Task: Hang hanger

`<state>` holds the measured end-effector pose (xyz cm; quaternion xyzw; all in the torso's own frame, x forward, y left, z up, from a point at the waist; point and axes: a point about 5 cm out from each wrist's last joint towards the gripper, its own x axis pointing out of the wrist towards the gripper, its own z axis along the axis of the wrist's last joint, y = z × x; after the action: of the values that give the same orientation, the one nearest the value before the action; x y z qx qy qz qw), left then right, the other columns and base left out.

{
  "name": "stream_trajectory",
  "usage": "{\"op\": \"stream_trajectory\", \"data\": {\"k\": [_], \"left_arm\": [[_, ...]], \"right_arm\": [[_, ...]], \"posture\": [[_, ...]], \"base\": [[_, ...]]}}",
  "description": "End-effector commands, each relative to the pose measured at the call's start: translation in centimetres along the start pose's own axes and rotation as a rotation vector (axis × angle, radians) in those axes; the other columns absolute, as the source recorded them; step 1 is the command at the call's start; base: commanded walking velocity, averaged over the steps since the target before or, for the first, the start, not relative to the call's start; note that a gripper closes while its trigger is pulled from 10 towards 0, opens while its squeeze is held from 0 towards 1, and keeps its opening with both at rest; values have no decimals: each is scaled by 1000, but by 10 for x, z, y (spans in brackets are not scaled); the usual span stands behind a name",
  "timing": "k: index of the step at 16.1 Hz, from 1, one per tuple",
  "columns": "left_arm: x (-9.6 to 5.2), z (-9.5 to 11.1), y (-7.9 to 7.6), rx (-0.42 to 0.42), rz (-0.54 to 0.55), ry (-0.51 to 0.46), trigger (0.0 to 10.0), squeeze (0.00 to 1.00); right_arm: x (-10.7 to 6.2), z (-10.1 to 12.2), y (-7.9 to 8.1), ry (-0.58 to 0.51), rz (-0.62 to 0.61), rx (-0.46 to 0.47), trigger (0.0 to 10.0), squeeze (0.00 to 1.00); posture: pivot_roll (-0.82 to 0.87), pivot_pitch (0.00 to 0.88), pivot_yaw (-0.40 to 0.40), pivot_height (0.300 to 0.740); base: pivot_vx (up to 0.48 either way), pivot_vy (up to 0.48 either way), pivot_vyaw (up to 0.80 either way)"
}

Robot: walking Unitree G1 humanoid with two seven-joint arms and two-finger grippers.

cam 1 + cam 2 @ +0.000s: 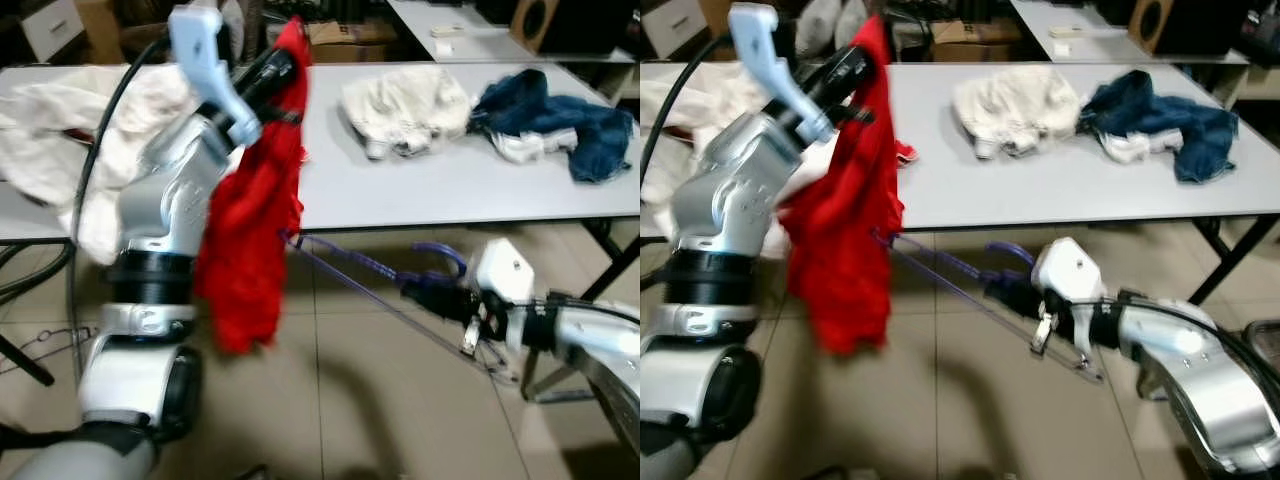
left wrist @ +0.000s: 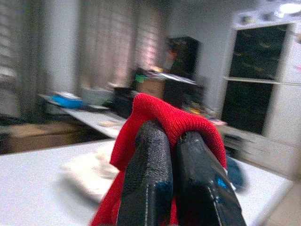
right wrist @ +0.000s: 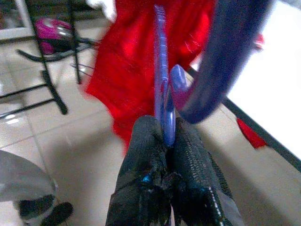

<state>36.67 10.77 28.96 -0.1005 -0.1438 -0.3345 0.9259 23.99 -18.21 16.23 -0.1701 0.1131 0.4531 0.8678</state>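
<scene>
— Looking at the head views, what does each arm carry?

— The left gripper (image 1: 285, 62) is raised at about eleven o'clock, and its two black fingers (image 2: 150, 174) are pressed together on the top edge of one red garment (image 1: 250, 230), which hangs down in front of the grey table (image 1: 450, 190). The right gripper (image 1: 425, 290) is low, at about four o'clock, over the tiled floor (image 1: 360, 400). Its fingers (image 3: 146, 165) are clamped on one purple hanger (image 1: 350, 265), near the hook. The long bar of the hanger points toward the red garment, and its far tip is just beside the cloth.

— How many clothes lie on the table?

— I count three piles. One white heap (image 1: 80, 120) is at nine o'clock, partly behind the left arm. One cream garment (image 1: 405, 105) is at one o'clock, and one blue garment (image 1: 555, 125) is just beside it, at two o'clock.

— Any containers, or writing to read?

— A brown cardboard box (image 1: 345, 40) stands behind the table at twelve o'clock. What is inside, I cannot tell. The pictures are blurred, and I cannot read any label.
</scene>
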Motion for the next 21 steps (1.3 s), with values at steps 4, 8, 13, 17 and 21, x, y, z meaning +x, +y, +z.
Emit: {"op": "stream_trajectory", "data": {"k": [4,8,13,17,21], "left_arm": [[2,31,-11,41,-101,-69,10000,0],[3,40,-14,24,-119,-92,10000,0],[7,70,-17,-18,-144,-209,10000,0],[3,51,7,117,27,-84,10000,0],[-10,0,22,161,140,97,10000,0]], "right_arm": [[16,12,-17,-48,-56,-56,10000,0],[25,32,-55,-93,-220,-150,10000,0],[31,106,-122,-238,-479,-313,10000,0],[35,145,-139,-310,-485,-364,10000,0],[36,91,-116,-251,-436,-258,10000,0]], "posture": [[45,0,15,740],[48,0,11,740],[43,0,11,740],[65,0,-20,740],[54,0,-2,740]], "base": [[320,0,0],[316,0,0],[309,0,0],[284,0,0],[256,0,0]]}}
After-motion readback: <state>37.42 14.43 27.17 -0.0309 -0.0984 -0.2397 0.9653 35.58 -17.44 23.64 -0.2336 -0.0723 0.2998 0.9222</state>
